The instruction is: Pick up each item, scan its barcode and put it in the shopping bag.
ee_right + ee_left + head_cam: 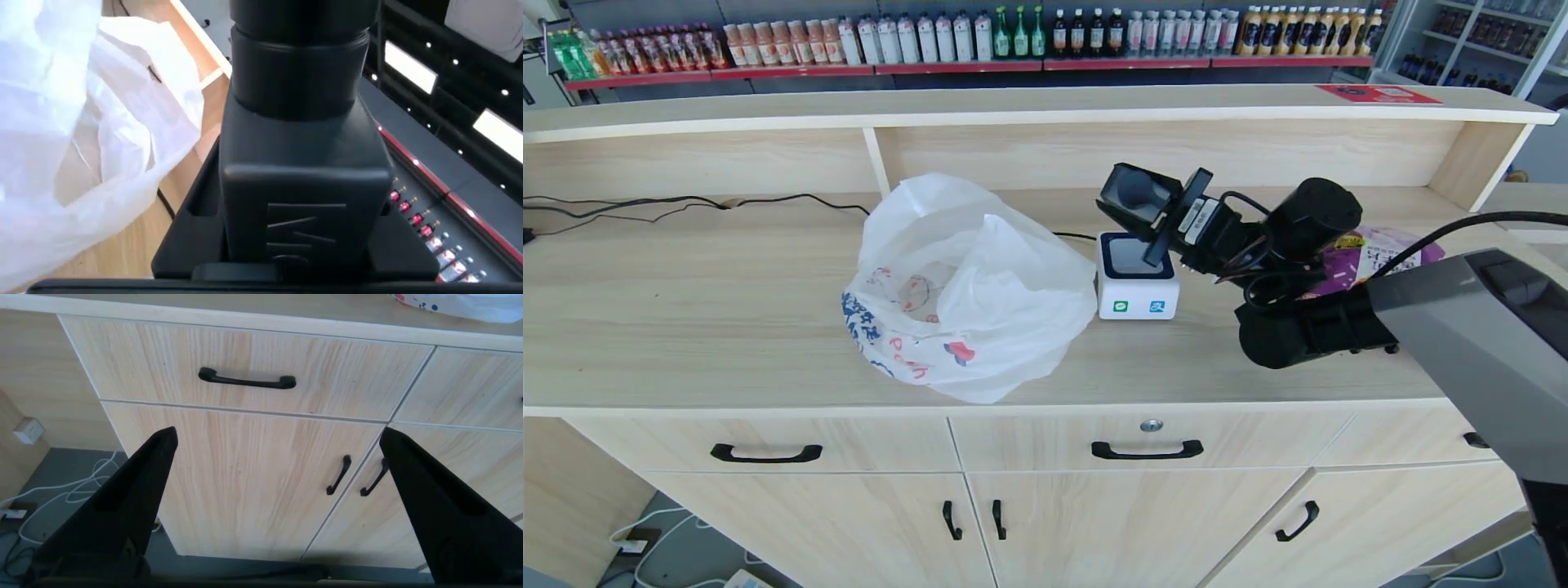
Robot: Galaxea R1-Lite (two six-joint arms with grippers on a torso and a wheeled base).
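A white plastic shopping bag (968, 286) lies crumpled on the wooden counter, its mouth facing up. Just right of the bag, my right gripper (1170, 222) is shut on a black bottle-like item, held above a white box with a dark top (1137, 287). The item's body (302, 163) rises close before the right wrist camera, with the bag (73, 147) beside it. A purple snack packet (1380, 255) lies on the counter behind my right arm, partly hidden. My left gripper (278, 437) hangs open and empty below counter height, facing the cabinet doors.
The counter (686, 310) has a raised back shelf (1013, 106) and black cables (645, 202) along its rear left. Drawers and doors with black handles (247, 378) are under the counter's edge. Shelves of bottles (980, 37) stand far behind.
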